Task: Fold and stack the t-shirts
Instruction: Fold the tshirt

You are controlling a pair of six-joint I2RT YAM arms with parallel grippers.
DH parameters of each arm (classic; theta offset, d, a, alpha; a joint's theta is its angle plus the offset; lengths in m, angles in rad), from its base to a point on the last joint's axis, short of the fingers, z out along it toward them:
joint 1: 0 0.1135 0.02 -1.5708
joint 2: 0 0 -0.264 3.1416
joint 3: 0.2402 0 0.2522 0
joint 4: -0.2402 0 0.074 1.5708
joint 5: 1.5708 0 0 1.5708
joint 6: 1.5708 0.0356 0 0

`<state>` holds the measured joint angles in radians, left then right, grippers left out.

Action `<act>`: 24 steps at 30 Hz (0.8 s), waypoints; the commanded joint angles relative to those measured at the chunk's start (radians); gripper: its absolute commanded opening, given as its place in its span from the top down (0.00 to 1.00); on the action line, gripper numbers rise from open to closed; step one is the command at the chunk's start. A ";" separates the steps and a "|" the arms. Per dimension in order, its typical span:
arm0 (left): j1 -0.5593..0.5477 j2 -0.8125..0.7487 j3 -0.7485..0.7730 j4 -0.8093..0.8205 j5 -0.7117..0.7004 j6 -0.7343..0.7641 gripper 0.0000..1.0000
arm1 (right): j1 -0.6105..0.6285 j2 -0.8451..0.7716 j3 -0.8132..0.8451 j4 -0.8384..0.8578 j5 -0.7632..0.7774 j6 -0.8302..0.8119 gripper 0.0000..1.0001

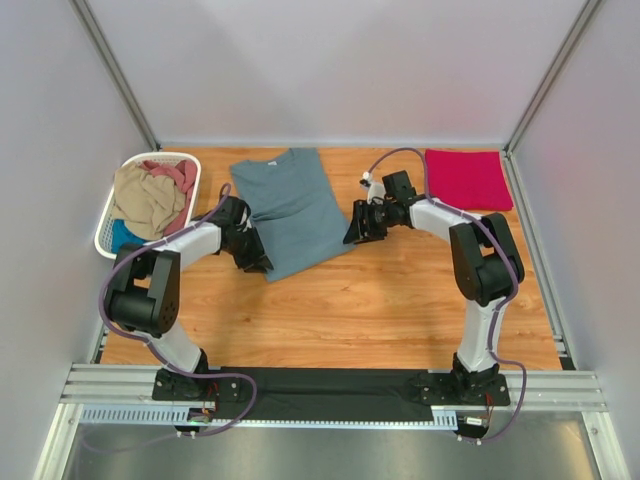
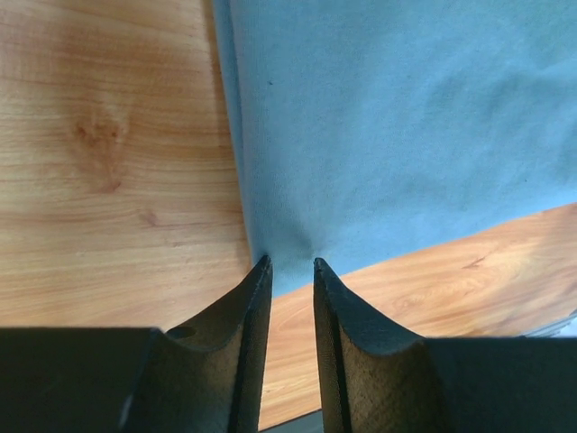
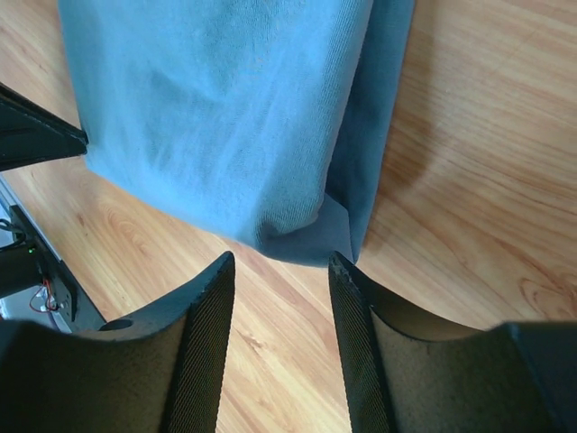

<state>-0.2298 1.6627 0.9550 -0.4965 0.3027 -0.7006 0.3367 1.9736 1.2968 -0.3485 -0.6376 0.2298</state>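
Observation:
The slate grey-blue t-shirt lies on the wooden table, folded into a long strip, collar toward the back. My left gripper sits at its near left corner. In the left wrist view the gripper is open by a narrow gap, with the shirt's corner just beyond the tips and nothing between them. My right gripper is at the near right corner. In the right wrist view it is open, and the layered corner lies just ahead of the tips. The crimson-pink t-shirt lies folded at the back right.
The white slatted basket stands at the left, holding the tan, dusty-pink and bright-blue shirts. Grey walls close in the back and sides. Bare wood lies in front of the shirt.

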 commanded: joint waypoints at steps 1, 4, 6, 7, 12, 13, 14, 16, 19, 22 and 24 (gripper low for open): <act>-0.008 -0.044 -0.022 0.050 0.032 0.000 0.67 | 0.005 -0.012 0.027 0.048 0.021 -0.030 0.52; -0.011 -0.029 -0.033 0.092 0.050 -0.011 0.67 | 0.005 -0.001 0.048 0.026 0.015 -0.040 0.51; -0.013 -0.009 -0.025 0.070 0.039 -0.002 0.67 | 0.007 -0.004 0.041 0.034 0.012 -0.037 0.52; -0.013 -0.004 -0.022 0.064 0.027 0.001 0.68 | 0.008 -0.001 0.038 0.036 0.010 -0.037 0.56; -0.014 -0.009 -0.055 0.116 0.042 0.012 0.77 | 0.010 0.005 0.007 0.051 -0.002 -0.011 0.73; -0.014 -0.009 -0.059 0.122 0.045 0.010 0.86 | 0.010 -0.005 0.001 0.049 0.004 -0.007 0.84; -0.014 -0.009 -0.056 0.112 0.047 0.012 0.93 | 0.010 -0.016 -0.010 0.046 0.010 -0.004 0.91; -0.014 -0.012 -0.044 0.060 0.039 0.015 1.00 | 0.012 -0.056 -0.054 0.026 0.030 0.011 1.00; -0.016 -0.047 -0.045 -0.051 -0.020 0.000 1.00 | 0.018 -0.149 -0.167 0.014 0.104 0.069 1.00; -0.016 -0.111 -0.087 -0.109 -0.063 -0.008 1.00 | 0.039 -0.235 -0.322 0.074 0.133 0.114 1.00; -0.017 -0.150 -0.125 -0.114 -0.068 -0.011 1.00 | 0.057 -0.297 -0.381 0.088 0.168 0.154 1.00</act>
<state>-0.2428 1.5932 0.8692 -0.5316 0.2760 -0.7017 0.3656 1.7756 0.9909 -0.2993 -0.5400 0.3092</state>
